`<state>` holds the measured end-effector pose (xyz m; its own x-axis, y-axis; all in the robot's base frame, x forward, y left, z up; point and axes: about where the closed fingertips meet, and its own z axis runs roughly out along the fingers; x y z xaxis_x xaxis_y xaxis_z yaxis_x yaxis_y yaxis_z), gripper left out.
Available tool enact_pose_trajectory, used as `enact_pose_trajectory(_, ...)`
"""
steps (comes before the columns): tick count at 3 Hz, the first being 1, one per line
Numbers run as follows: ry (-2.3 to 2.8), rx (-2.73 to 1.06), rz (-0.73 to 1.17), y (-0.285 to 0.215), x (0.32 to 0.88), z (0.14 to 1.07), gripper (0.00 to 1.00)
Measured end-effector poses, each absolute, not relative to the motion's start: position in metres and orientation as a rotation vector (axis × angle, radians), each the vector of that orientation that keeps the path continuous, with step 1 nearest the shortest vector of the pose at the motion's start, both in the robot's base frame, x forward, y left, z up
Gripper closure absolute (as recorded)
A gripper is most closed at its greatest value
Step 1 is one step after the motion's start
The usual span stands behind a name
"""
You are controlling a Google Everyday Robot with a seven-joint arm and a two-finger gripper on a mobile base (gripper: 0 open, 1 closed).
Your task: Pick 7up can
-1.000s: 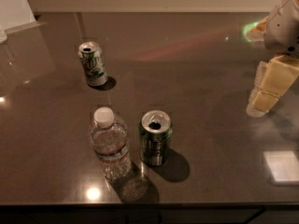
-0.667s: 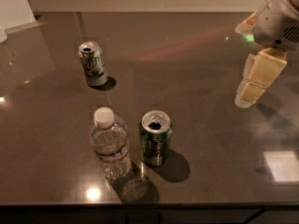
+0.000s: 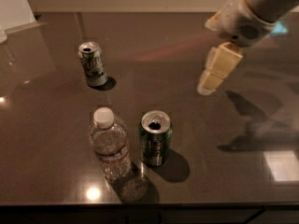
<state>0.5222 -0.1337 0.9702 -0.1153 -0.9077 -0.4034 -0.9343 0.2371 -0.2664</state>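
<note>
End effector [image 3: 208, 85] upper rt, arm [image 3: 261, 3] cut off; 7up can [image 3: 92, 64] back-left

Dim; hand [image 3: 208, 85] upper right casts shadow; glare on table [image 3: 46, 129].

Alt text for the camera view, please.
The robot's tool hovers upper right over a dark table, apart from the 7up can standing upper left. In front, a water bottle and a green can stand side by side.

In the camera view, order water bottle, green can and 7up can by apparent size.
Water bottle
green can
7up can
The cans' order is unsure: the 7up can stands farther back. Gripper hovers upper right.
</note>
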Motion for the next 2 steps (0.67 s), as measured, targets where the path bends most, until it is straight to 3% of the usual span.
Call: enact_pose_trajectory(2, 1.896, -1.612, 0.245, -0.019, 0.583, 0.951, 0.0)
